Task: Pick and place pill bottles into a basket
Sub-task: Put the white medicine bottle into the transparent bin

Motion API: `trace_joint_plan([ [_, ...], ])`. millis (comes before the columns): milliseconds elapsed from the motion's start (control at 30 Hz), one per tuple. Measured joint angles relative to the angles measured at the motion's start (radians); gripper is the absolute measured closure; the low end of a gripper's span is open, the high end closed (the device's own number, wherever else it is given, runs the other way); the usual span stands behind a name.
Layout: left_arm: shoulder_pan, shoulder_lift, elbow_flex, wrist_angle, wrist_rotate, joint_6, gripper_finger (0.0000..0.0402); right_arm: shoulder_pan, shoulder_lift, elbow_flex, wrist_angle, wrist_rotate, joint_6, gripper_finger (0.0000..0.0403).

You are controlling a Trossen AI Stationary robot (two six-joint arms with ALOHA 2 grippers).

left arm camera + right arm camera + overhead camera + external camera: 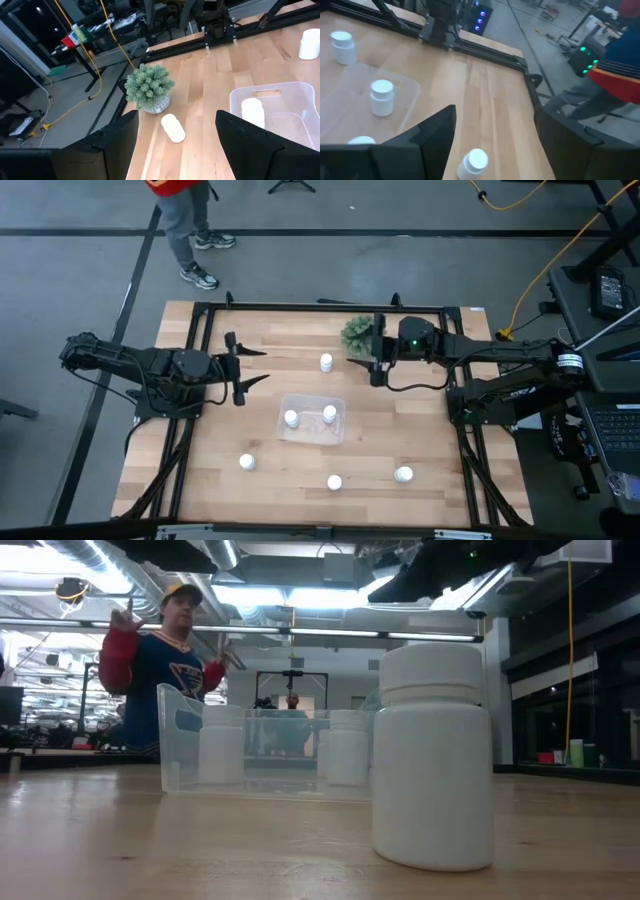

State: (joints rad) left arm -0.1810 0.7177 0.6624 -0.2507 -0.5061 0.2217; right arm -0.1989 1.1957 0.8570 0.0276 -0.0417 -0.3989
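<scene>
Two white pill bottles (291, 418) (329, 414) stand upright in the clear basket (312, 437) at the table's middle. One bottle (326, 362) stands on the wood beyond the basket, near the green plant. Three bottles (247, 463) (334, 482) (403, 474) stand near the table's near edge. My left gripper (250, 367) is open and empty, left of the basket. My right gripper (372, 352) is open and empty beside the plant, facing the far bottle, which also shows in the right wrist view (475, 162). The basket also shows in the low view (260, 755).
A green spiky plant (357, 332) in a small pot stands at the far middle, right next to my right gripper. A black frame (300, 308) rims the table. A person (190, 230) stands beyond the far edge. In the low view a bottle (435, 755) stands close to the camera.
</scene>
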Motion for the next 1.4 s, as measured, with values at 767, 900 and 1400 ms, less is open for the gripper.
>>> trace_joint_plan([
  [767,0.0,0.015,0.0,-0.028,0.026,-0.089,0.014,0.0,0.0,0.0,0.051,-0.101,0.105,0.0132],
  [900,0.0,0.016,0.0,-0.026,0.01,-0.255,0.014,0.0,0.0,0.003,0.085,-0.209,0.218,0.0132],
  [1400,0.0,0.016,0.0,-0.033,-0.116,-0.372,0.014,-0.009,0.113,0.503,-0.621,-0.025,0.371,0.0096],
])
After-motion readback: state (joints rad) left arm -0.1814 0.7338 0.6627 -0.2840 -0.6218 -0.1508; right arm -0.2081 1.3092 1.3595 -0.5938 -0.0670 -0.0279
